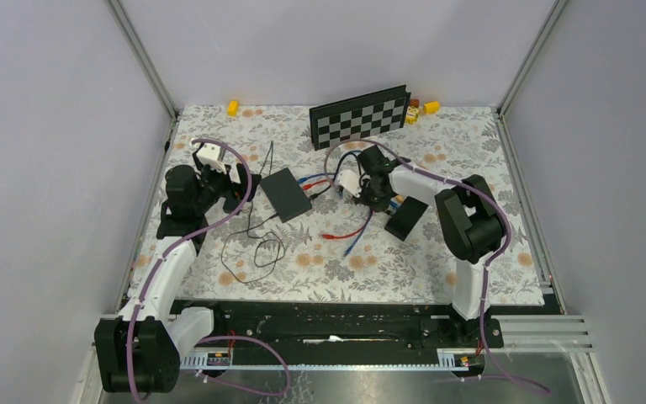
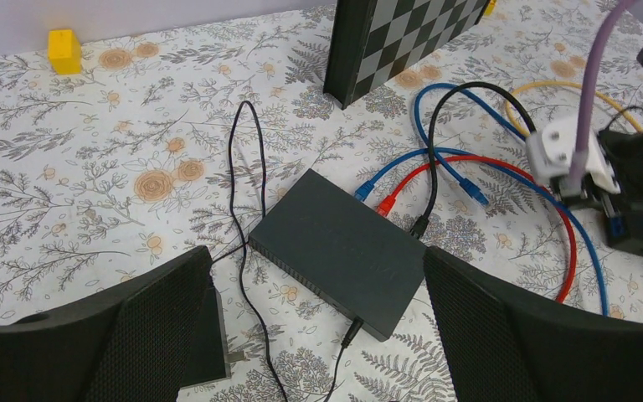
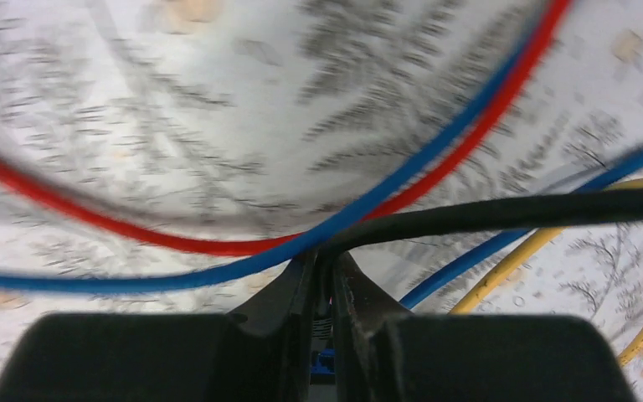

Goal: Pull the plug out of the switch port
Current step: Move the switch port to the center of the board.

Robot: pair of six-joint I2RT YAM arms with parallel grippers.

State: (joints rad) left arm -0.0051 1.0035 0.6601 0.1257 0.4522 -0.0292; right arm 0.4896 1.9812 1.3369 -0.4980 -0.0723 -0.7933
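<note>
My left arm reaches up the table's left side, wrist turned inward. My left gripper [image 2: 310, 261] hangs above the near-left of the black switch [image 2: 343, 251] with its fingers spread wide. The switch lies flat on the flowered cloth [image 2: 92, 126]. A blue plug [image 2: 363, 192], a red plug [image 2: 385, 203] and a black plug [image 2: 419, 226] all meet its right edge. My right arm folds at the elbow and stretches left. My right gripper [image 3: 325, 261] sits low over the loose cables [image 3: 435, 151], right of the switch. Its fingers are pressed almost together, with a scrap of blue deep between them that I cannot identify.
</note>
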